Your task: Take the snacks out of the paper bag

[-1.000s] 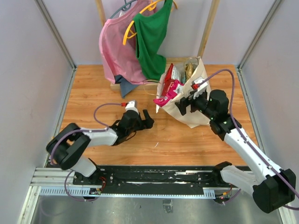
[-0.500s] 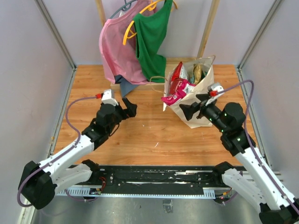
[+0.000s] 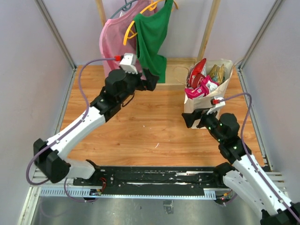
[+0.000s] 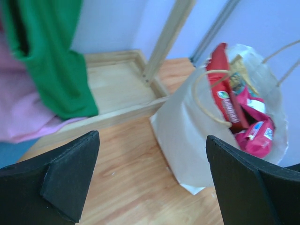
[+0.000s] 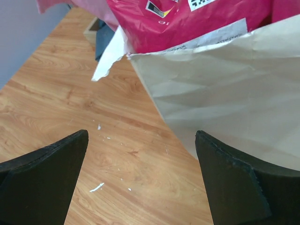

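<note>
Snacks (image 3: 200, 80) sit inside the paper bag (image 3: 199, 104), which stands upright on the far right of the wooden table (image 3: 140, 126) with its mouth open. A red packet (image 4: 224, 96) rises above the rim, pink packets (image 4: 257, 135) crowd the front lip, and I can make out a yellowish one behind them. None of the packets lies on the table. My right gripper (image 5: 140, 140) is raised, just in front of the bag's near face, where the paper edge is torn; its jaws are spread wide with only bare wood between them. My left gripper (image 4: 152, 154) is raised over the far middle of the table, well apart from the bag and facing it, jaws likewise spread wide and holding nothing. Just beside that arm a green garment (image 3: 152, 37) and a pink garment (image 3: 115, 47) hang from a wooden rack (image 3: 208, 28) at the back.
</note>
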`<move>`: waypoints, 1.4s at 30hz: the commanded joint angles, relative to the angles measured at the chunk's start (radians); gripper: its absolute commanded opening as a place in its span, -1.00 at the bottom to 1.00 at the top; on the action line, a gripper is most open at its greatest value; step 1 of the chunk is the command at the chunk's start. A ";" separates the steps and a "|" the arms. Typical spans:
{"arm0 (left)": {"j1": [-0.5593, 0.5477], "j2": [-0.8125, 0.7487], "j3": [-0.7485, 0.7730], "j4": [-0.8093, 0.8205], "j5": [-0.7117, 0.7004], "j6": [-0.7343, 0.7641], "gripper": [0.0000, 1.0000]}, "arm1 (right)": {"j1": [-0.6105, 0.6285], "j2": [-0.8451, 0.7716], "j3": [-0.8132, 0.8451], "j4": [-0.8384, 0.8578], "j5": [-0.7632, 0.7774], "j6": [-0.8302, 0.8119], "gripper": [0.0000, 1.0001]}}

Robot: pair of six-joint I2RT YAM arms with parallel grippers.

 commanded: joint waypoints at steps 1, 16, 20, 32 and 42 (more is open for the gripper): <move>-0.056 0.162 0.140 0.003 0.075 0.087 0.99 | 0.009 -0.165 -0.057 0.039 0.042 0.054 0.97; -0.142 0.575 0.608 -0.136 0.129 0.127 0.99 | 0.009 -0.364 -0.078 -0.130 0.172 0.031 0.97; -0.167 0.637 0.691 -0.163 0.131 0.131 0.99 | 0.009 -0.356 -0.067 -0.154 0.181 0.011 0.97; -0.187 0.823 0.933 -0.323 0.079 0.132 0.99 | 0.009 -0.351 -0.062 -0.162 0.175 -0.002 0.97; -0.205 0.830 0.948 -0.338 -0.120 0.150 0.12 | 0.009 -0.335 -0.076 -0.154 0.174 -0.007 0.97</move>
